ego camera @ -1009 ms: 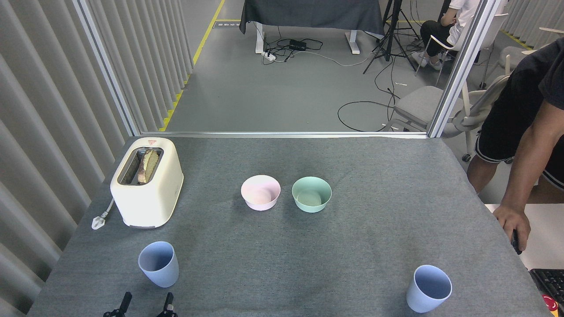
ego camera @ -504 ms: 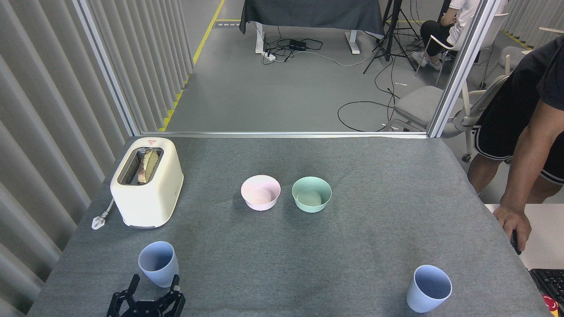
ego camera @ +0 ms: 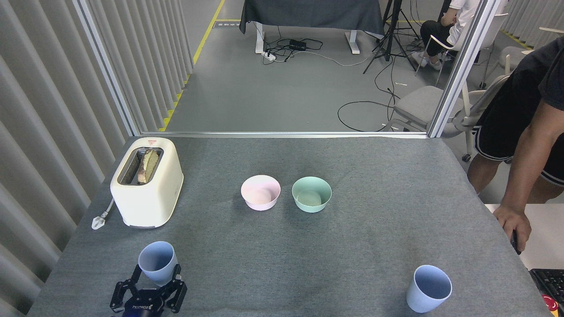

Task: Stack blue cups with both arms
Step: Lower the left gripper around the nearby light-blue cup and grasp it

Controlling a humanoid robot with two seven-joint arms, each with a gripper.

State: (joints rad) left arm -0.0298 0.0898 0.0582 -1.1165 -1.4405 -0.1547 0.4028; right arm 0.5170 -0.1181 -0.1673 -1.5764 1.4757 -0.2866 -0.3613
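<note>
Two pale blue cups stand upright on the grey table. One blue cup [ego camera: 157, 261] is near the front left, the other blue cup [ego camera: 428, 288] near the front right. My left gripper [ego camera: 156, 276] rises from the bottom edge, black with white lettering. It stands open, its fingertips reaching up on either side of the left cup's base. Whether the fingers touch the cup I cannot tell. My right gripper is out of view.
A cream toaster [ego camera: 146, 181] with bread in it stands at the left, its plug [ego camera: 98, 221] on the table. A pink bowl [ego camera: 260, 192] and a mint-green bowl [ego camera: 311, 194] sit mid-table. A person's hand [ego camera: 513, 225] rests beyond the right edge.
My left gripper has come up from the bottom edge and forward, so its open fingers now flank the left cup's base. The cups and bowls have not moved.
</note>
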